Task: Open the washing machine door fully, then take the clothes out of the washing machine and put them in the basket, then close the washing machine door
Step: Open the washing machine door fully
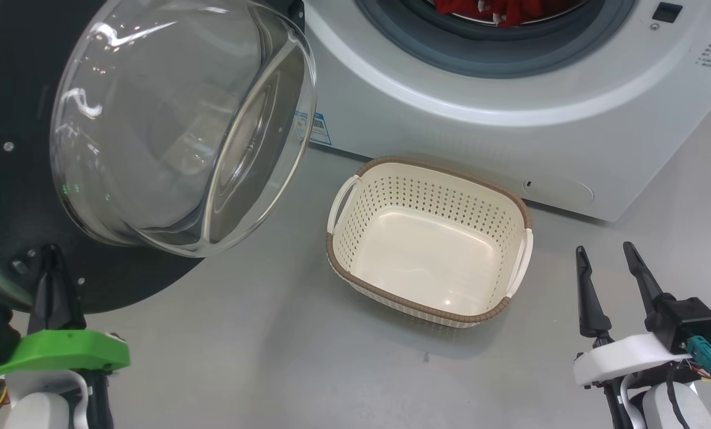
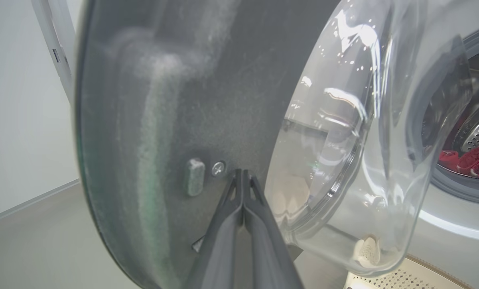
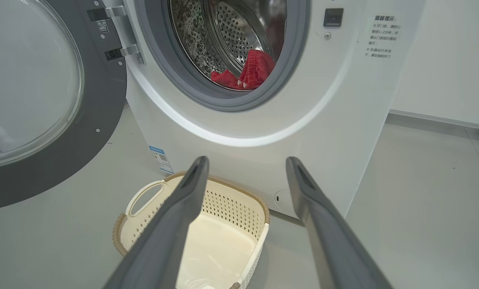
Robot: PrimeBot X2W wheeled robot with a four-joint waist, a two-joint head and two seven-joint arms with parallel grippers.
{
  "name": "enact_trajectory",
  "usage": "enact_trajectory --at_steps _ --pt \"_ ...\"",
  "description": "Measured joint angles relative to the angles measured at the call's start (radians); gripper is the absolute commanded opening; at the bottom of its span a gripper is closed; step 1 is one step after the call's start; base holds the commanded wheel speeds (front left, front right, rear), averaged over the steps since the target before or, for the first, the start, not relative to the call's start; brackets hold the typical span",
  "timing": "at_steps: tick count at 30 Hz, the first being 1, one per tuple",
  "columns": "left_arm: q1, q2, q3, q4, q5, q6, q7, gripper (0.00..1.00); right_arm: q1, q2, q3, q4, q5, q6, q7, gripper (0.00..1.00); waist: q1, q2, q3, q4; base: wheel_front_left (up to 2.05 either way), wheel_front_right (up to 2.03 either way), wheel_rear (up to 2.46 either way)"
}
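Pushing the door [image 1: 10, 196] wide
My left claw [image 1: 50, 253], pinched shut, rests on it; my right claw [image 1: 604, 249] gapes empty. The clothes [image 3: 255, 70] lie inside the washing machine [image 1: 451, 107]. Shut tips may slip off slick door.

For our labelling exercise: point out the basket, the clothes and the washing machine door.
the basket [image 1: 433, 193], head view, perforated far wall.
the clothes [image 3: 257, 68], right wrist view, bunched red fabric.
the washing machine door [image 1: 171, 125], head view, glass bowl window.

Washing machine door [image 1: 10, 196] open wide
Red clothes [image 1: 510, 9] lie in the white washing machine [image 1: 510, 131]; the cream basket [image 1: 427, 193] stands upright just before it.
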Motion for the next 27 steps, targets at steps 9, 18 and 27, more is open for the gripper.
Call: enact_trajectory --at_steps 9,18,27 --pt "-0.036 0.004 0.03 0.047 -0.004 0.0 -0.008 0.0 -0.019 -0.001 -0.003 0.001 -0.008 0.006 0.0 1.0 0.0 0.0 0.013 -0.007 0.0 0.0 0.0" --pt "-0.045 0.004 0.041 0.077 -0.004 0.0 -0.009 0.0 -0.023 -0.001 -0.007 0.007 -0.008 0.011 0.0 1.0 0.0 0.0 0.016 -0.011 0.0 0.0 0.0" --pt "-0.045 -0.008 0.067 0.09 0.004 0.0 -0.009 0.0 -0.04 0.0 -0.007 0.02 -0.008 0.017 0.0 1.0 0.0 0.0 0.011 -0.014 0.0 0.0 0.0"
